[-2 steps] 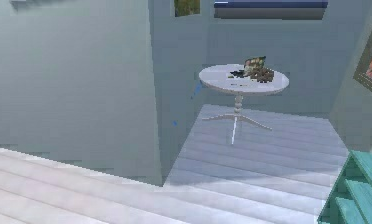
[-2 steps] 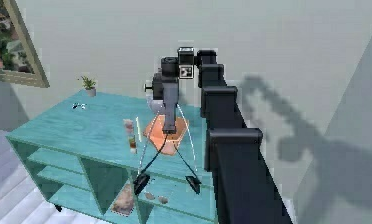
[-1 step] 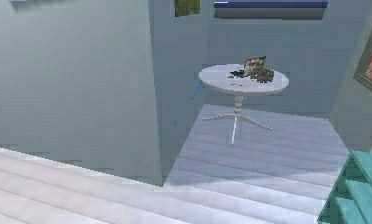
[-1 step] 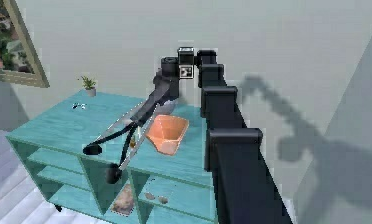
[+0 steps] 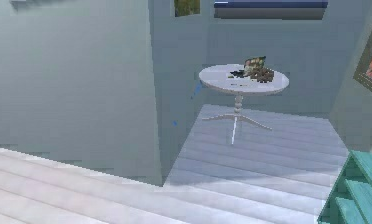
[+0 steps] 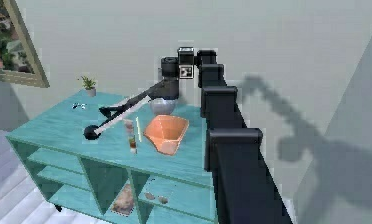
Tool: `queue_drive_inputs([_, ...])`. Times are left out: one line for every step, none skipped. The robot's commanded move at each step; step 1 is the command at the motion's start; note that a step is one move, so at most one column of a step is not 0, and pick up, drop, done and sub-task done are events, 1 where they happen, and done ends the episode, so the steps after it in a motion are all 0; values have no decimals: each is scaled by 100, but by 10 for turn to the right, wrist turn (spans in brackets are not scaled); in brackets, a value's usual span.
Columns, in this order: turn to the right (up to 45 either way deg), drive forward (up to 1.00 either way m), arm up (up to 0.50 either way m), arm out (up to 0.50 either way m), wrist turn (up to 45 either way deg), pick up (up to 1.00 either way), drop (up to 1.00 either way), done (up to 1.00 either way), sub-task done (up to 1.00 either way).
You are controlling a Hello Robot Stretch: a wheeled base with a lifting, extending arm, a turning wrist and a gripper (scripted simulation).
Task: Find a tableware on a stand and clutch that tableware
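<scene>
An orange bowl [image 6: 166,133] stands on the top of a teal open-shelf stand [image 6: 54,125] in the arm side view. The dark arm [image 6: 226,120] reaches out over the stand's right part. My gripper [image 6: 94,128] stretches from its dark body down to the left, with its far end over bare teal top left of the bowl; it holds nothing. A small brown bottle [image 6: 131,136] and a thin stick-like thing [image 6: 138,128] stand between the fingers' line and the bowl. A corner of the teal stand [image 5: 356,190] also shows at the forward view's lower right.
A small potted plant [image 6: 87,84] sits at the stand's far edge, below a framed picture [image 6: 14,45]. Small items lie in the lower shelves [image 6: 124,200]. Ahead, a round white pedestal table [image 5: 244,82] carries a brownish object [image 5: 258,68], past a blue-grey wall corner [image 5: 154,90].
</scene>
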Motion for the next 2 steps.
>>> queue_drive_inputs([0, 0, 0, 0, 450, 0, 0, 0, 0])
queue_drive_inputs([0, 0, 0, 0, 360, 0, 0, 0, 0])
